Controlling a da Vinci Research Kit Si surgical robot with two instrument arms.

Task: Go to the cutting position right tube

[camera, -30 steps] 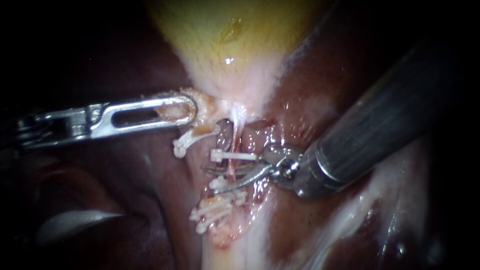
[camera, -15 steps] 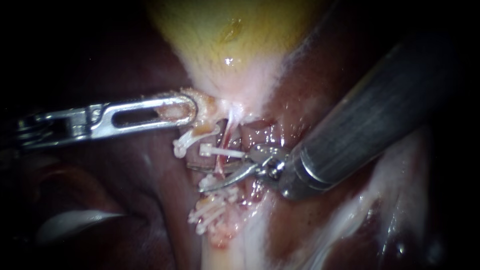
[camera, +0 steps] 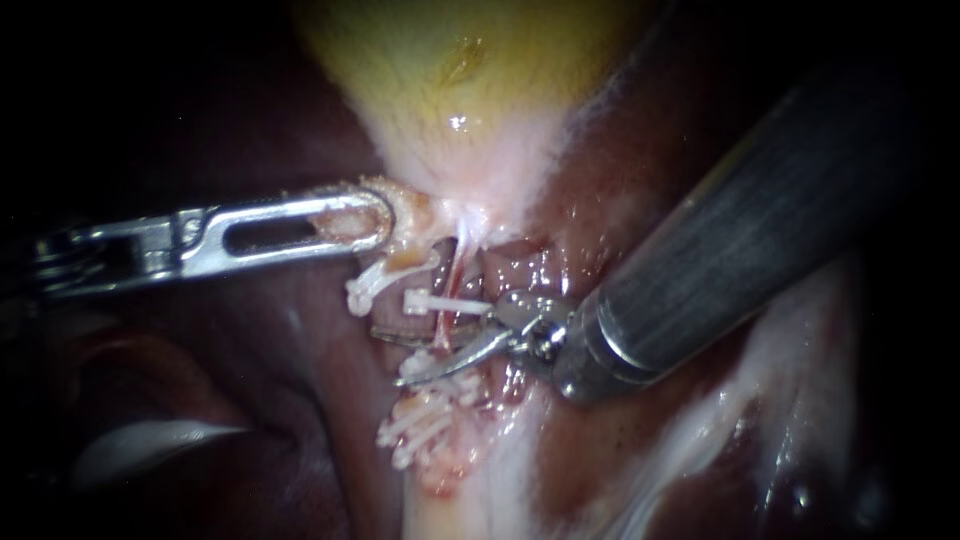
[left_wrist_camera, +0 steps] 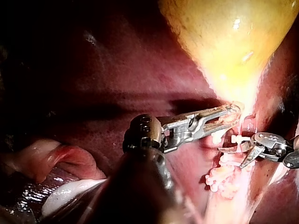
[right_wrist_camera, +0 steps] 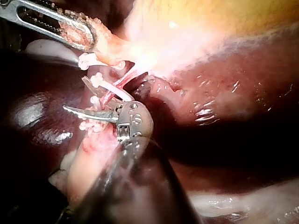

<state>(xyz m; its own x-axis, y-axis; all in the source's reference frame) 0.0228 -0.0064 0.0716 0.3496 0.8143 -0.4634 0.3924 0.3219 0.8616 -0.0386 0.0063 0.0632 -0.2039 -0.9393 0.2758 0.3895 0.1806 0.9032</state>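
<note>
Maroon, wet and glistening, the broad liver (camera: 610,180) fills the backdrop. Hanging into it from above is the yellow-green, cone-shaped gallbladder (camera: 460,70), tapering to a pale pink neck (camera: 470,190). Big across the upper right is the right instrument (camera: 392,356), a thick dark ribbed shaft ending in two slim curved metal blades. Those blades are spread apart, straddling the target without biting it, as far as I can see. From the left side, the left instrument (camera: 372,216), bright steel with a long slot in the jaw, has its jaws clamped on the tissue at the edge of that neck, holding it out to the side. Lower down, a cluster of white ridged plastic clips (camera: 425,425) sits on the pale stalk. Another white clip (camera: 372,285) lies just under the left jaws, and one single white clip (camera: 447,303) crosses right above the upper blade. And there it is, the right tube (camera: 455,275): a thin reddish strand running down from the neck, under that single clip and into the gap between the open blades. By the look of it, it's soft, slick and stretched, next to weightless, and likely to tear if tugged. I'd say the place to take it is the bare stretch between the single clip and the cluster, blades square across, clear of the plastic.
</note>
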